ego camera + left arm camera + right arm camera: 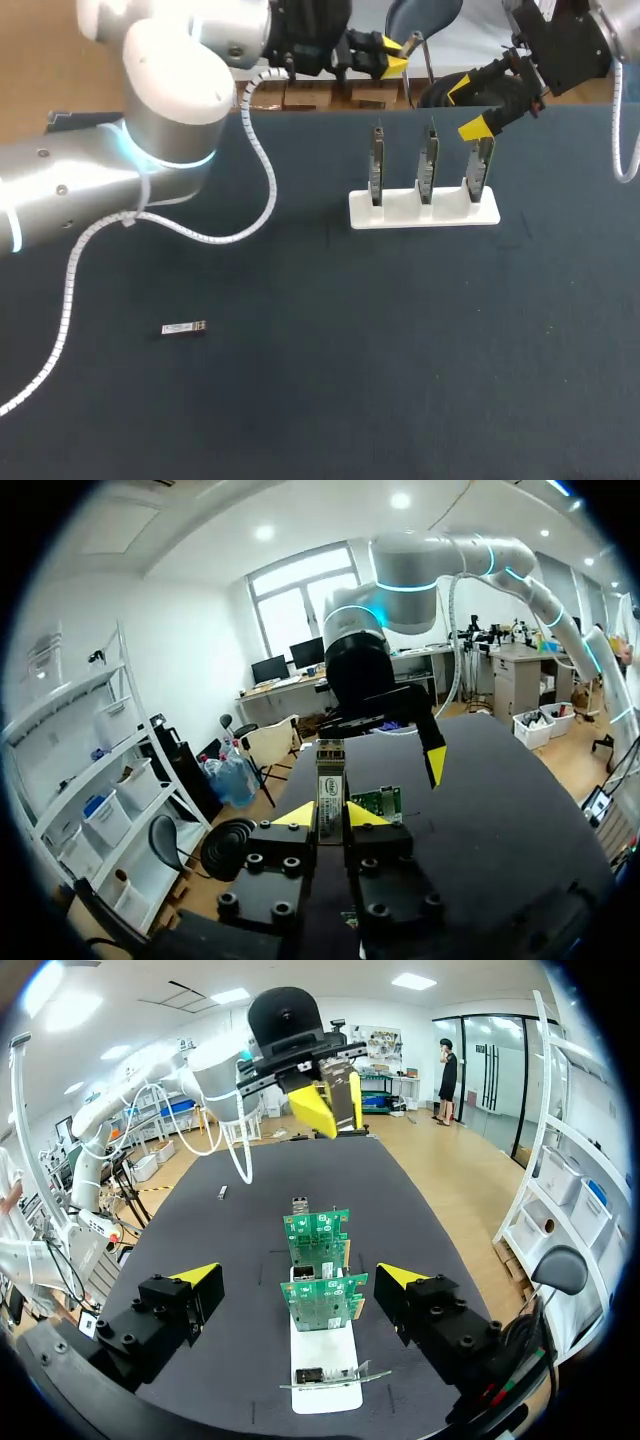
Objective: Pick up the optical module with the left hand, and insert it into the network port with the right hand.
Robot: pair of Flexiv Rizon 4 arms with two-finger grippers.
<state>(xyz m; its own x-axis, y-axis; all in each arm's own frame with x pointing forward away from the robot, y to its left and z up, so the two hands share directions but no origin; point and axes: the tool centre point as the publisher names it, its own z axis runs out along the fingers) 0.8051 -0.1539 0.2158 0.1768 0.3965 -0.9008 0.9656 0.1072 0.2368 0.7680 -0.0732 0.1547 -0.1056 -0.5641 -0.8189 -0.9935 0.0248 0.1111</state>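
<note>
Left end effector [327, 815] is clamped on the module [329, 790], which pokes out past its tips, up by the counter's [400, 350] far edge. Right end effector [298, 1276] hangs wide open over the boards [318, 1235] in their white holder [423, 212]. Handover looks next: the right should grip the module's free end squarely before the left lets go. It's tight near the far edge and the board tops. There's more room toward the near side, where a second module [184, 328] lies.

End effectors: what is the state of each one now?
Left end effector: closed on the optical module.
Right end effector: open, holding nothing.
</note>
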